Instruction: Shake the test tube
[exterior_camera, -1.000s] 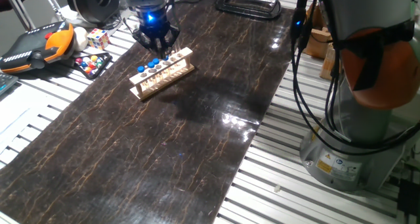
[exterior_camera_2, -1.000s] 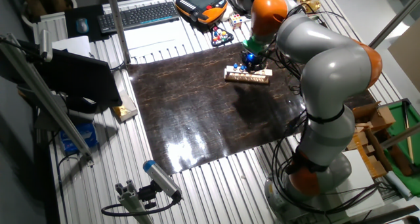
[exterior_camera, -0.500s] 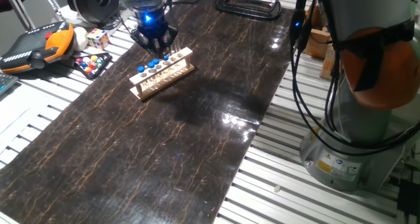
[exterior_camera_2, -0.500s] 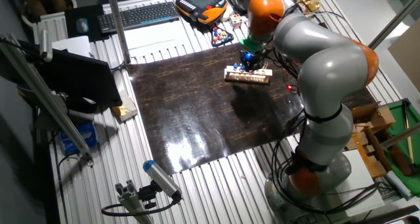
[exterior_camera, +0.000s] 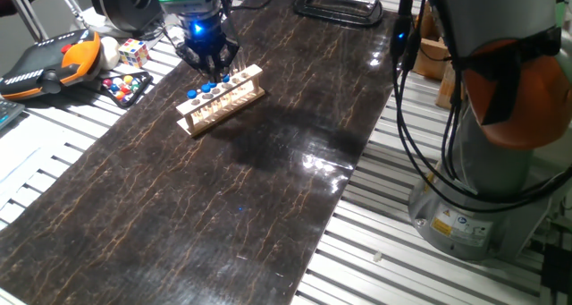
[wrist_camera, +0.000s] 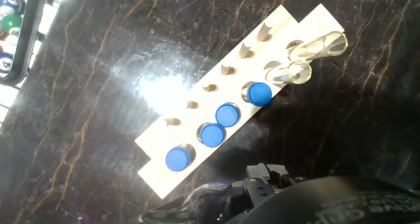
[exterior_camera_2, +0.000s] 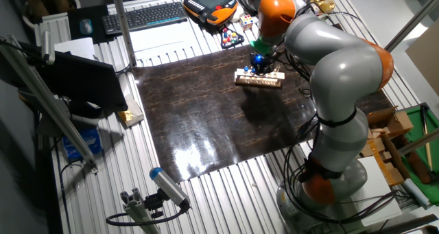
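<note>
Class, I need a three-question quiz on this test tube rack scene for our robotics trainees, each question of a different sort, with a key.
1. True or false: four slim clear tubes with round blue caps stand in the pale wooden rack.
2. Multiple choice: the taller uncapped clear tubes sit at (A) the middle of the rack, (B) one end of the rack, (C) the dark marbled mat beside it.
3. Fill in: in the fixed views, the end effector is ____ the rack.

Key: 1 true; 2 B; 3 above. The end effector is shut.
</note>
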Robot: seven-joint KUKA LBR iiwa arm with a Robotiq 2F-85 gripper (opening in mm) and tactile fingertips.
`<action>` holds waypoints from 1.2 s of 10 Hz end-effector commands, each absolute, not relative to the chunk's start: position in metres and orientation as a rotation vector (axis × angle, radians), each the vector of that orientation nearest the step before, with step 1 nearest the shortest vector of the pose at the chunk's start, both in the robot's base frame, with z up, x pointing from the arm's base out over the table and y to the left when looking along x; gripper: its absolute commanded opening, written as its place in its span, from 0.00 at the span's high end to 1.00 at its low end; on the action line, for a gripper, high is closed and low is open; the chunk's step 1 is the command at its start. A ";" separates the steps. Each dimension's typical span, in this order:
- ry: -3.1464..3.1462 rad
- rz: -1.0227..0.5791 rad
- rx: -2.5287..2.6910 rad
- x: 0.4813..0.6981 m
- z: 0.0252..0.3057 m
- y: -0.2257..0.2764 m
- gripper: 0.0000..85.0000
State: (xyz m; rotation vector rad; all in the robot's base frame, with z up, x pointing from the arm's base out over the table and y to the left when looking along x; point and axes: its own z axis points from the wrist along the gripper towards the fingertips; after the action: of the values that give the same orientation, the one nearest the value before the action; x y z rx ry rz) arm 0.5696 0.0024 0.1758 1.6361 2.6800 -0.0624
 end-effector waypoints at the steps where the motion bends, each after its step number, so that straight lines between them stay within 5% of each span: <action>1: 2.692 -0.063 1.647 0.570 0.176 0.002 0.99; 12: 2.627 -0.108 1.707 0.572 0.173 0.001 0.99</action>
State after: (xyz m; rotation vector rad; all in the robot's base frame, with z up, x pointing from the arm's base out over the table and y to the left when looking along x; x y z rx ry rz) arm 0.5722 0.0015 0.1724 1.7083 2.6265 -0.1097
